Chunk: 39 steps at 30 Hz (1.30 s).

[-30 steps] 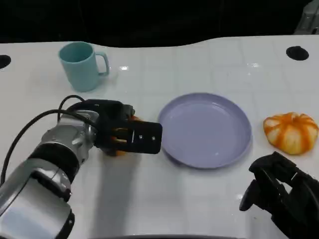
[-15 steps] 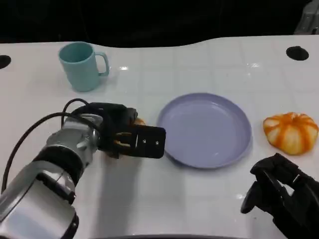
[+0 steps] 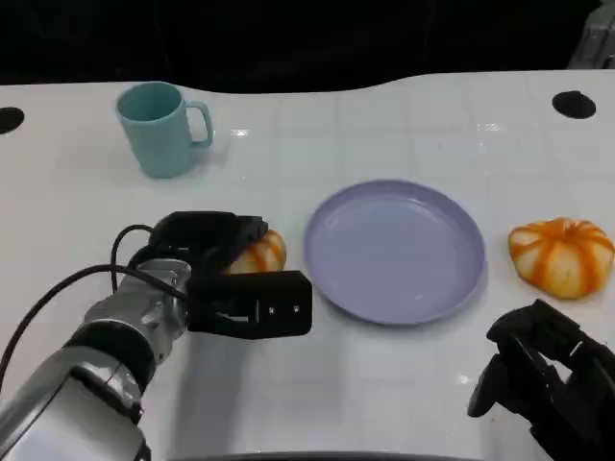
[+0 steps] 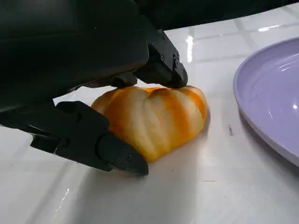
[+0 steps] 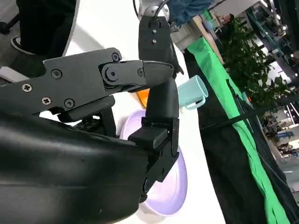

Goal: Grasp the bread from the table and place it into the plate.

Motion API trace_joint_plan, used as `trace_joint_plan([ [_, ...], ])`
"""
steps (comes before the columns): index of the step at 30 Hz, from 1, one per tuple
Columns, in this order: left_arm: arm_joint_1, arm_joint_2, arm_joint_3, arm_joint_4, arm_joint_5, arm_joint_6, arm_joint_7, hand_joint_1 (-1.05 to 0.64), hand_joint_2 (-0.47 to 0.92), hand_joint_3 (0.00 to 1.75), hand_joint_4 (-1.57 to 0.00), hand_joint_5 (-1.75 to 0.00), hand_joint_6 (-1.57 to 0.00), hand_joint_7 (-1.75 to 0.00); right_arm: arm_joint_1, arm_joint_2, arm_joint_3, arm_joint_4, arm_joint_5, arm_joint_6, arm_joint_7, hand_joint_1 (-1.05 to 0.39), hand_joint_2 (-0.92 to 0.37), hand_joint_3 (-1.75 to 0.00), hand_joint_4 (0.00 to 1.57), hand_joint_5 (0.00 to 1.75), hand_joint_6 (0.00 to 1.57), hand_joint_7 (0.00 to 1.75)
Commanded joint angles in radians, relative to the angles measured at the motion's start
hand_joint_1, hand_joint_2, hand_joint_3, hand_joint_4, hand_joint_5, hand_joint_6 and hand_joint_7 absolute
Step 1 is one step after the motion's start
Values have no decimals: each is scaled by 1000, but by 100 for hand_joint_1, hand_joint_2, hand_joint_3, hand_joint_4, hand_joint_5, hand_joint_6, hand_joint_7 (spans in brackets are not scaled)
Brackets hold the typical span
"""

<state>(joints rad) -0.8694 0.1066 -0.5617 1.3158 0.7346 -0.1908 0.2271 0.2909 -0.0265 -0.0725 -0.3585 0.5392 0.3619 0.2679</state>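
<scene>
White tabletop (image 3: 404, 384); purple plate (image 3: 396, 250) mid-right, nothing in it. Left robot hand (image 3: 231, 279) closing on the bread (image 3: 258, 254) w/ fingers (image 4: 117, 154) above & below, bread on tabletop just beside plate. Right robot hand (image 3: 543, 384) curled, holding nothing.

Lighting: bright, even, overhead. White table (image 3: 384, 125) glossy, small glare spots near its far edge. Soft shadow under the left hand (image 3: 235, 288). Backdrop beyond the far edge black. Left wrist view: nearest fingers (image 4: 88, 140) slightly soft; bread (image 4: 154, 119) sharp.
</scene>
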Motion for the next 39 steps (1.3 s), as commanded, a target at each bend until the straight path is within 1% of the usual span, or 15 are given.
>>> trace_joint_plan([
  [1,29,7,0,16,-8,-23,20,-18,92,21,-82,-27,-74,-9,6,-12,-16,-11,9,-5,2,-51,-92,-25,56,173,49,143],
  [3,29,10,-2,17,-6,-32,32,-21,92,27,-83,-73,-95,-5,7,-12,-16,-15,6,-1,-5,-52,-92,-24,56,173,49,142],
  [5,29,13,-6,19,-1,-37,43,-21,92,28,-81,-91,-101,-4,8,-10,-16,-16,7,-1,-6,-52,-92,-24,57,173,49,142],
  [6,29,14,-10,19,2,-38,48,-21,92,29,-80,-121,-113,-12,8,-9,-16,-16,8,-2,-6,-52,-92,-24,56,172,48,142],
  [7,31,17,-12,18,5,-42,68,-21,92,29,-80,-129,-116,-14,8,-8,-17,-16,11,-1,-5,-51,-92,-24,56,172,48,142],
  [8,32,19,-13,18,7,-45,82,-21,92,36,-81,-156,-93,-93,8,-7,-18,-16,13,-1,-5,-51,-92,-24,56,172,48,142],
  [9,34,21,-15,18,8,-47,102,-21,92,38,-82,-165,-78,-131,8,-8,-17,-17,13,0,-5,-51,-92,-24,56,172,48,142],
  [10,35,22,-16,17,10,-48,117,-21,92,40,-81,-171,-68,-152,8,-9,-17,-17,12,1,-5,-51,-92,-25,56,172,48,142],
  [12,34,22,-19,18,10,-48,131,-21,92,41,-81,-174,-62,-165,8,-11,-17,-18,10,1,-6,-51,-92,-25,56,172,48,142],
  [18,44,27,-12,11,5,-73,263,-20,87,38,-83,-175,-65,-156,8,-13,-20,-13,18,1,1,-51,-92,-26,56,172,48,143],
  [20,44,33,-17,8,16,-82,333,-17,82,37,-83,-175,-61,-171,8,-14,-20,-11,16,2,-2,-51,-92,-25,56,172,48,143],
  [26,27,51,37,-2,-32,-155,413,-14,78,41,-83,-175,-61,-175,6,-13,-23,-8,25,11,-2,-51,-92,-24,56,172,49,143],
  [28,23,51,55,-5,-43,-172,425,-12,63,74,-86,-175,-64,-175,4,-12,-24,-7,27,13,-1,-51,-92,-23,57,171,49,143],
  [29,22,51,59,-5,-44,-176,428,-12,60,80,-87,-175,-64,-175,4,-12,-24,-7,27,14,0,-51,-92,-23,57,171,49,143],
  [39,-28,36,130,-31,-114,-241,384,-9,50,108,-91,-175,-70,-175,1,-9,-15,-5,9,10,-6,-51,-92,-23,57,171,49,142],
])
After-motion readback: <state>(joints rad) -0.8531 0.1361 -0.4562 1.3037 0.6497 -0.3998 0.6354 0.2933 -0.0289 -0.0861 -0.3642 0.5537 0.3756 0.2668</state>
